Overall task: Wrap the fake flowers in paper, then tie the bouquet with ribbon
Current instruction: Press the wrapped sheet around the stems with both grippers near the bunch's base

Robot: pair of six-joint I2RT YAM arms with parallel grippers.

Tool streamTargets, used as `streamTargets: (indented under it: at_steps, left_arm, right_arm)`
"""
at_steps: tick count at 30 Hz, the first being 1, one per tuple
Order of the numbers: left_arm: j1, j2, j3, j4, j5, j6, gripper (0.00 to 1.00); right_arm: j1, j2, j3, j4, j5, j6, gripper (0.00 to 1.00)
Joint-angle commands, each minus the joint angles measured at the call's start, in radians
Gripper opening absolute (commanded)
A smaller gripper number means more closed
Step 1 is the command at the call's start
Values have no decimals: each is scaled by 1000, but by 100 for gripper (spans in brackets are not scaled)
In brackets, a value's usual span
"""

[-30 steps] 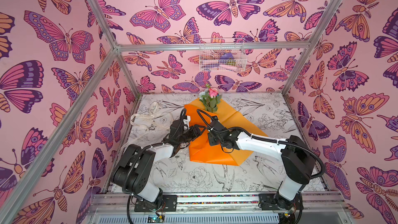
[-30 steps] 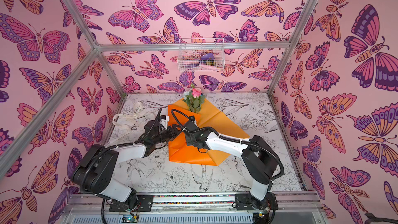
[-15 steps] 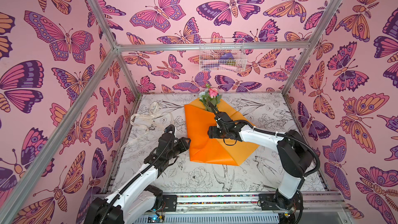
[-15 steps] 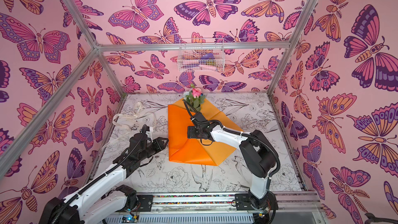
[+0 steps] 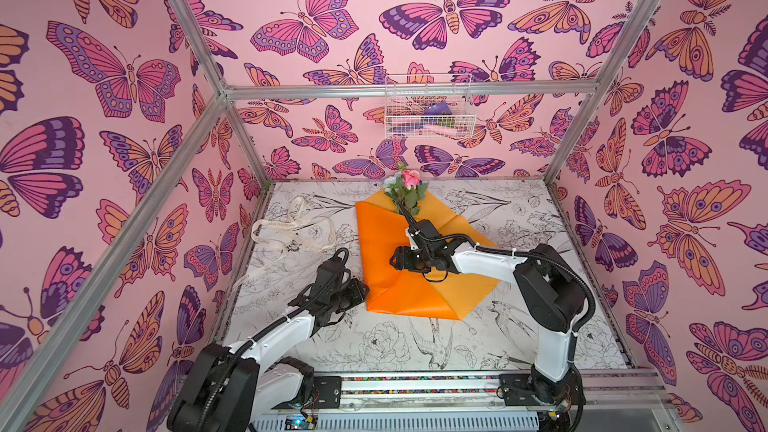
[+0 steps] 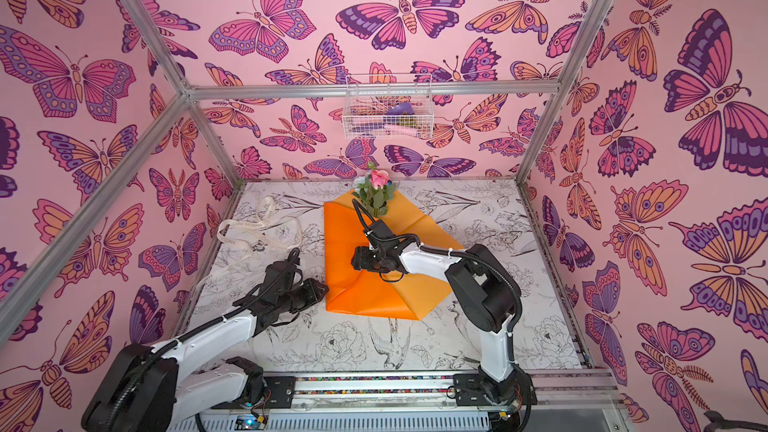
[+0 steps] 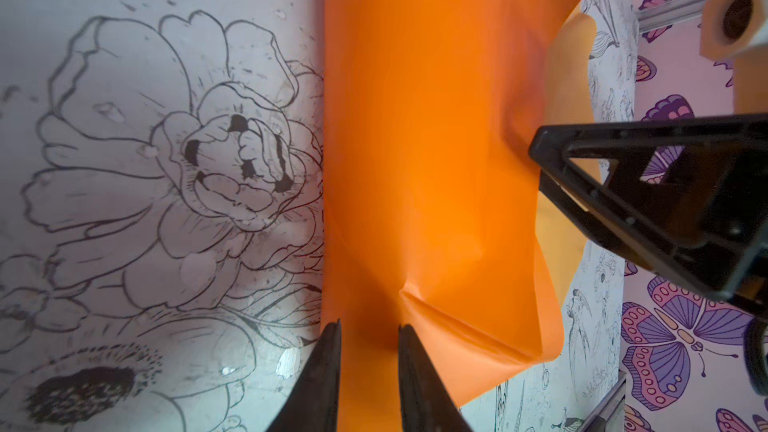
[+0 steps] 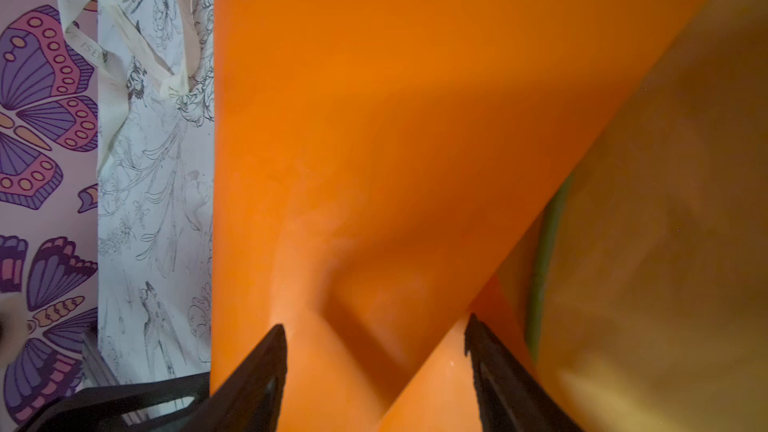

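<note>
**Bouquet:** The bouquet of fake flowers (image 5: 415, 297) is found mid-desk in both top views. Its blooms (image 5: 409, 184) are directed at the rear wall, and its orange sheet (image 6: 374, 297) is partly folded over on the desk (image 5: 374, 347).

**Left hand:** The left hand (image 7: 368, 351) is set at the sheet's near left edge, with that edge between narrowly parted fingers. Whether the edge is clamped cannot be told.

**Right hand:** The right hand (image 8: 374, 347) is held over the sheet's middle, fingers spread wide, with nothing gripped.

**Other items:** A cream ribbon (image 5: 291, 228) lies apart, to the left.
</note>
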Motion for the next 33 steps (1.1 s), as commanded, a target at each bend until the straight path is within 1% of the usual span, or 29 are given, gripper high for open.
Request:
streamTargets:
  at_steps: [1,5,9,10,14,17,20,22,26,29,33]
  left_arm:
    - [-2,31,2,49,47,11,25]
    - [-2,63,11,72,66,12,24]
    - [-5,95,29,93,92,19,23]
    - [-5,133,35,99,101,19,23]
    - [-10,186,49,131,124,16,23]
    - [-13,223,58,145,137,11,23]
    - [-16,242,58,159,147,0,24]
    - [-16,242,55,163,150,-3,28]
    - [-16,222,46,163,129,-7,32]
    - [-16,219,46,163,112,-11,33]
    - [-16,251,54,171,105,-16,33]
  right_arm:
    - [-2,8,20,81,-43,19,59]
    - [-1,-2,11,124,-51,0,46]
    - [-1,-7,18,126,-44,-21,35]
    - [-2,-6,19,120,-38,-26,31]
    - [-2,-8,17,101,-11,-44,16]
    - [-2,-9,22,60,32,-65,10]
    - [-2,-6,34,8,75,-90,7]
    - [-1,-3,36,-7,85,-106,6]
    - [-2,-2,37,-45,135,-113,5]
    - [-1,-6,32,-52,157,-114,8]
    - [-2,12,50,-86,171,-114,13]
